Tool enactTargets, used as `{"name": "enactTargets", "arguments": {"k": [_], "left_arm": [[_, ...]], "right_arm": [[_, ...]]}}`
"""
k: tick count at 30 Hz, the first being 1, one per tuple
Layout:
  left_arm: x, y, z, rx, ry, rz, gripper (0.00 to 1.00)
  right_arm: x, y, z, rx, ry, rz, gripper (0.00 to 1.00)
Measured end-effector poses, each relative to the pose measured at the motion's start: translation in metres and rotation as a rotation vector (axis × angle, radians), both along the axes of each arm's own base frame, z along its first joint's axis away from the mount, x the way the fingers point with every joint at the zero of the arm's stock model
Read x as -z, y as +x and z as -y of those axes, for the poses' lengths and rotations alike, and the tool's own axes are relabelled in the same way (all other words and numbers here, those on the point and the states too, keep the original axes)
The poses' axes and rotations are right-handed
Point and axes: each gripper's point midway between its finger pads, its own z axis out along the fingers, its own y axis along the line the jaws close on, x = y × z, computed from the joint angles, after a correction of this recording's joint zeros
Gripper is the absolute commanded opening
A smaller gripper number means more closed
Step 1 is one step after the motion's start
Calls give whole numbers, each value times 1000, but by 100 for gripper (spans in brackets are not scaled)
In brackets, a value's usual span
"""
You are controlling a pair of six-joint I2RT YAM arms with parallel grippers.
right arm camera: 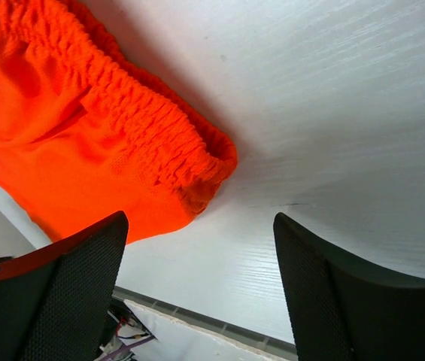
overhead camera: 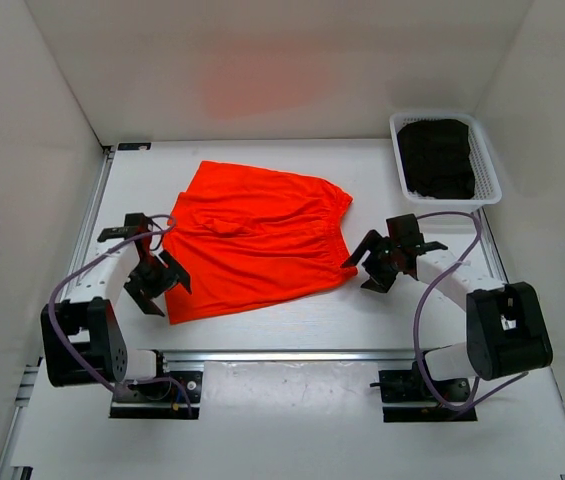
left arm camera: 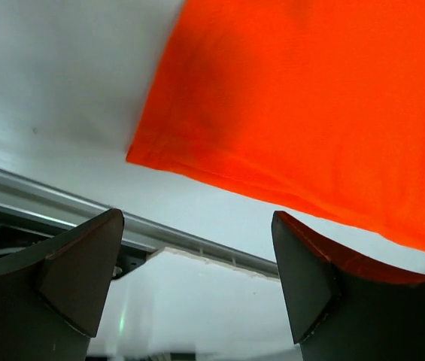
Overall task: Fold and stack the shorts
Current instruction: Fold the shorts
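Shorts [overhead camera: 257, 240] lie spread flat mid-bench [overhead camera: 292, 322], gathered waistband at right. White basket [overhead camera: 399, 160] at far right holds dark cloth [overhead camera: 440, 158]. Left fingers [overhead camera: 162, 283] wide apart, holding nothing, by near-left hem corner. Right fingers [overhead camera: 370, 265] wide apart, holding nothing, just right of waistband.

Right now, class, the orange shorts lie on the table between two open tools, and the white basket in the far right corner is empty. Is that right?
Not quite: the white basket holds dark fabric, as the top external view shows. The rest stands: the shorts lie on the table between the left tool and the right tool, both open.
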Motion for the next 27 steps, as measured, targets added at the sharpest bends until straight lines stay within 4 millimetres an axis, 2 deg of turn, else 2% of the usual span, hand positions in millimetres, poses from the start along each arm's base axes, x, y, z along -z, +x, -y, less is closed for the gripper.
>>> {"name": "enactTargets", "arguments": {"k": [3,10,14,17,19,20,22,23,25,27], "left_arm": [[18,-17,4,-49,-17,-93,87],[34,-8,5,-143,-13,-112,76],[63,-23,9,-172,-29,-210,71],[66,-28,17,-180,-71,-249,68],[66,-27,16,-182,-69,-244,57],[66,-26,17,-186,-69,-242,37],[66,-25,16,-190,-67,-242,17],[66,-25,16,-190,-65,-243,10],[66,-25,16,-187,-65,-250,10],[66,-25,16,-183,-64,-260,10]], "right_arm": [[-2,1,1,-10,0,13,80],[-3,2,4,-4,17,9,79],[-6,3,6,-8,39,13,79],[-7,4,6,-9,55,13,75],[-4,5,5,-12,65,10,70],[-1,5,4,-13,68,3,68],[7,4,3,-14,76,-21,61],[11,3,2,-17,79,-31,58],[18,3,1,-13,82,-55,53],[22,3,-1,-16,88,-63,41]]}}
